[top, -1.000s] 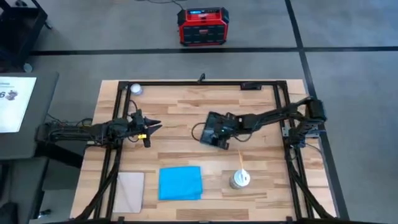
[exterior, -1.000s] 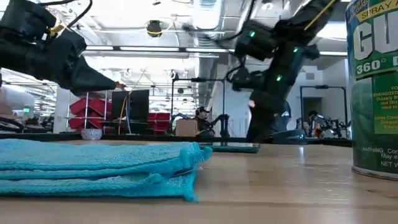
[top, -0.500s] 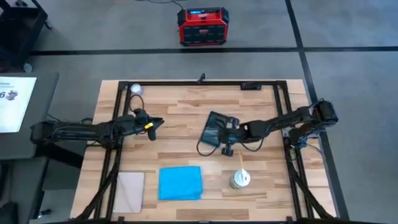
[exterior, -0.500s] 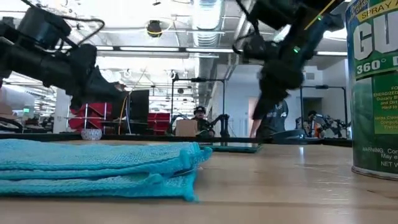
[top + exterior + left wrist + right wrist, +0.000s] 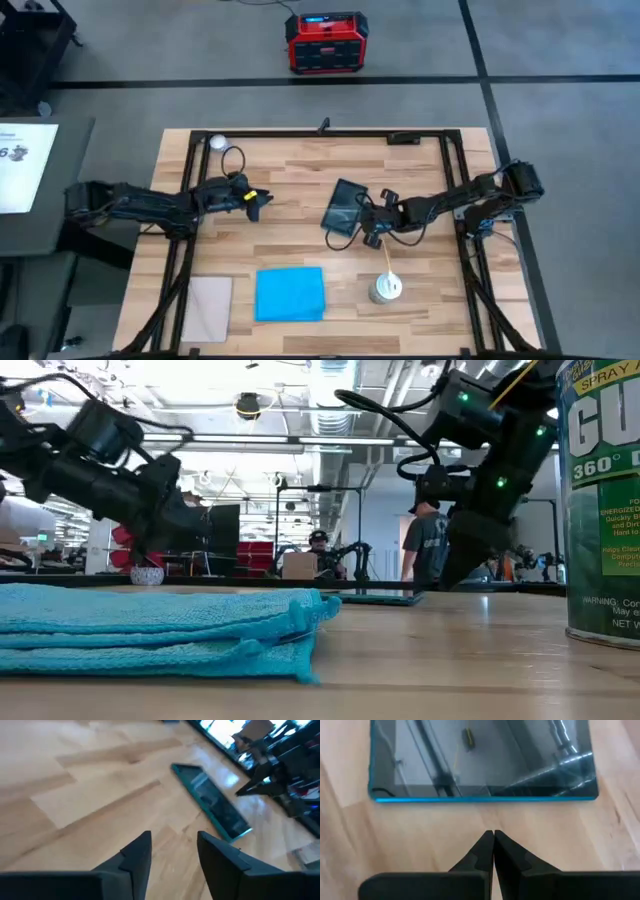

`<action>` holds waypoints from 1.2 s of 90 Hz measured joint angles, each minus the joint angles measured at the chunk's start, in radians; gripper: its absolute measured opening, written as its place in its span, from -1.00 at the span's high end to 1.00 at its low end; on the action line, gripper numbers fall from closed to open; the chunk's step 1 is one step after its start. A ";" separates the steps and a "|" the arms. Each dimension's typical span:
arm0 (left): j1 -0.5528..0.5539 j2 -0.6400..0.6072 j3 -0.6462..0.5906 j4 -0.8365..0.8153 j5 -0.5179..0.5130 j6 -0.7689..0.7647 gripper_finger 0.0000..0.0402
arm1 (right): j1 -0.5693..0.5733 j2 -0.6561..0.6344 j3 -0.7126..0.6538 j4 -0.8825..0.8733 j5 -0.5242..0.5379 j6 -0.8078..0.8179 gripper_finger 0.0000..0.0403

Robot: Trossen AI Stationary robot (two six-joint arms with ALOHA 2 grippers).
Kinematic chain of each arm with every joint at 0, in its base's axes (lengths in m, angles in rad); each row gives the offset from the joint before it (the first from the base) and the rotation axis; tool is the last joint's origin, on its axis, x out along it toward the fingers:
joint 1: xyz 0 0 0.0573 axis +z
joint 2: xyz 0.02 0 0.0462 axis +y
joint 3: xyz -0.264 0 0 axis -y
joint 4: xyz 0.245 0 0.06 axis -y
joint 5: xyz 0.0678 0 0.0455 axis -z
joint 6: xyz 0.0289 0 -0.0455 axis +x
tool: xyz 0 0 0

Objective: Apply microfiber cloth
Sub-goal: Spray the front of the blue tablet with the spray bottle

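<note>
Tablet [image 5: 345,204] lay released at centre frame; right gripper [image 5: 372,238] had withdrawn, fingers closed empty, left gripper [image 5: 256,204] open, microfiber cloth [image 5: 290,294] untouched below.

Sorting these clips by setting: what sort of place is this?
Probably a robotics lab or workshop: a black-framed wooden table on grey concrete floor, more robot arms on benches behind, and exposed ceiling ducts.

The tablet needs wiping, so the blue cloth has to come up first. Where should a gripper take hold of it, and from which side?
The microfiber cloth lies flat and folded in layers on the table. Probably best to come straight down with fingers open and pinch the stacked edge facing the spray can, where the layers bunch up. The left gripper, open, looks a likely choice.
</note>
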 joint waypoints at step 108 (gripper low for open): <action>0.103 0.752 0.641 -0.186 0.533 0.014 0.29 | -0.277 0.000 -0.204 0.408 -0.041 -0.128 1.00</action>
